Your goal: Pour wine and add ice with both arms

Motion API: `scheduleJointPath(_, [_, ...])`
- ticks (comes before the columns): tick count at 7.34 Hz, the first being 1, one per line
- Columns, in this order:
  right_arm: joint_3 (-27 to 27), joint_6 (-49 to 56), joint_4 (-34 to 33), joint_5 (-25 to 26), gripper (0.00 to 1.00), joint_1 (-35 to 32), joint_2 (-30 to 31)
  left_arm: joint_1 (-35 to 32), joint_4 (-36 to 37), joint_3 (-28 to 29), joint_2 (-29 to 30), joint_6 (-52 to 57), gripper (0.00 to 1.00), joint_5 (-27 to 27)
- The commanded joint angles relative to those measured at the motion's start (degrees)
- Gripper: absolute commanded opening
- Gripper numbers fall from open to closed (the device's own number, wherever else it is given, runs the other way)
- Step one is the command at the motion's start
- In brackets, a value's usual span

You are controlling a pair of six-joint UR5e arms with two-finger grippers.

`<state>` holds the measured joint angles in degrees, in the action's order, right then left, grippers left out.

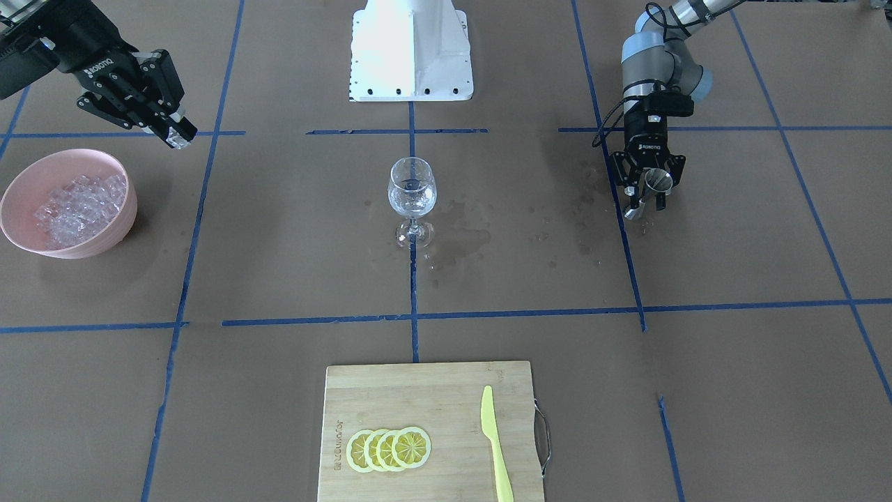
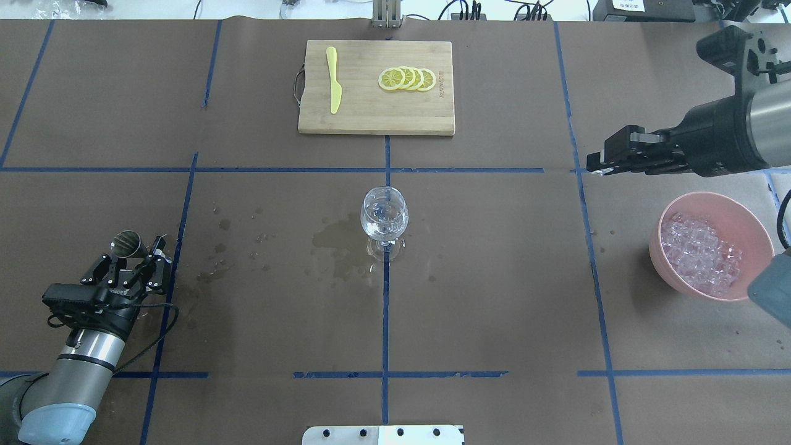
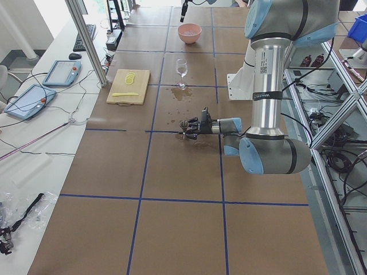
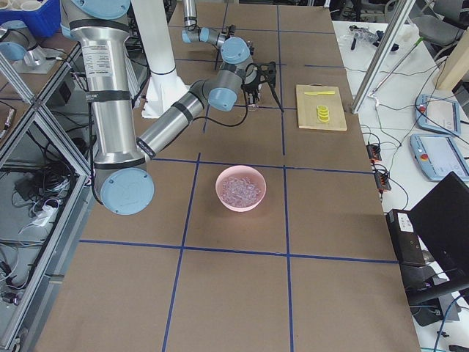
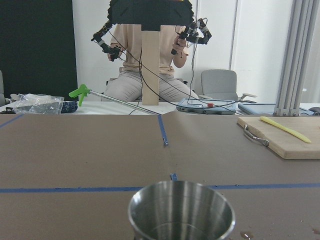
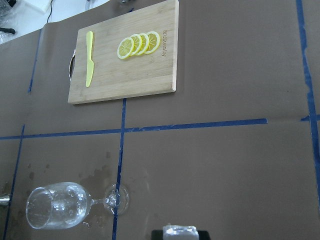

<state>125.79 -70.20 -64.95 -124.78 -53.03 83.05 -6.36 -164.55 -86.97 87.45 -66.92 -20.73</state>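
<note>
A clear wine glass (image 1: pixel 412 195) stands upright at the table's middle, also in the overhead view (image 2: pixel 384 213). It holds a little near-colourless wine, hard to make out. My left gripper (image 1: pixel 648 189) is low over the table, half open around a small steel cup (image 1: pixel 657 180) that sits upright in the left wrist view (image 5: pixel 181 212). My right gripper (image 1: pixel 178 136) is raised beside the pink bowl (image 1: pixel 115 233) and is shut on one ice cube (image 6: pixel 181 231). The bowl holds a heap of ice (image 1: pixel 80 206).
A bamboo cutting board (image 1: pixel 425 390) at the operators' side carries several lemon slices (image 1: pixel 389 448) and a yellow plastic knife (image 1: pixel 496 446). Wet stains (image 2: pixel 337 238) mark the brown paper between glass and left gripper. The white pedestal base (image 1: pixel 411 49) stands behind the glass.
</note>
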Motion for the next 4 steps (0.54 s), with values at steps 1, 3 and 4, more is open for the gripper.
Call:
scheduleJointPath(1, [-0.4, -2.5, 0.0, 4.2, 0.0, 3.7, -2.3, -0.2, -0.2, -1.4, -0.6, 1.3, 1.0, -2.8])
scheduleJointPath(3, [-0.5, -2.7, -0.2, 5.6, 0.0, 5.2, -3.4, -0.4, -0.3, -4.4, -3.4, 1.4, 1.0, -6.8])
scheduleJointPath(4, [-0.5, -2.7, -0.2, 5.9, 0.0, 5.5, -3.8, -0.4, -0.3, -6.3, -5.1, 1.4, 1.0, -8.7])
